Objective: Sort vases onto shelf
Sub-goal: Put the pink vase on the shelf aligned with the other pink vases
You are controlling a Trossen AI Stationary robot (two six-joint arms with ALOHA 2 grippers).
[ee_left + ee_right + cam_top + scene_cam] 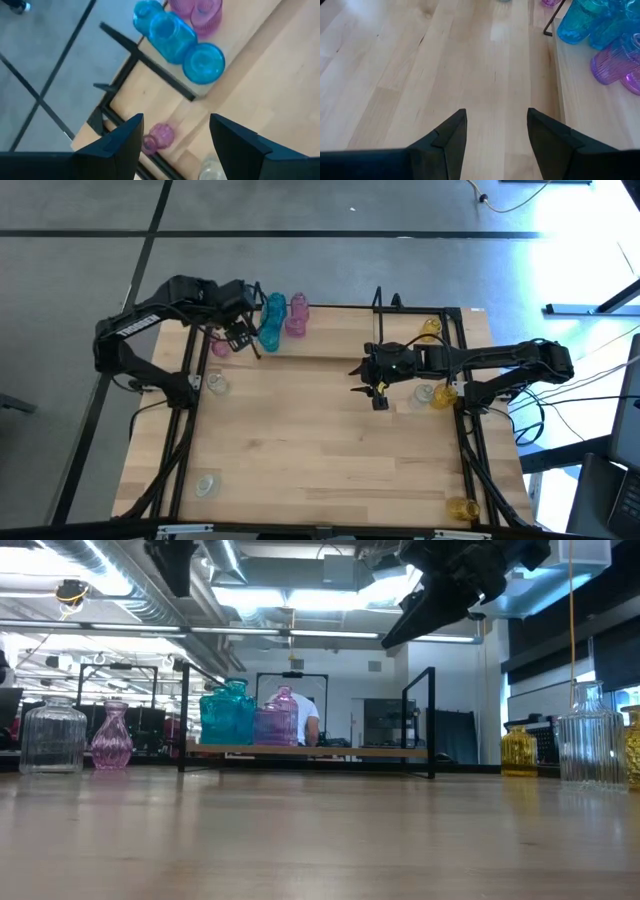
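A: Where do the vases stand?
B: Teal vases (272, 320) and pink vases (297, 316) crowd the shelf (340, 340)'s left end, overlapping; others dot the bench (320, 440).
A: The claws?
B: Left claw (243, 340) and right claw (375, 392) both spread, empty; the low view crops them.

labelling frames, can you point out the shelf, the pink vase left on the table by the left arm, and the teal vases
shelf (340, 751), low view, bare front edge of its plank
pink vase (112, 737), low view, its ribbed belly
teal vases (272, 320), high view, middle of the cluster on the shelf
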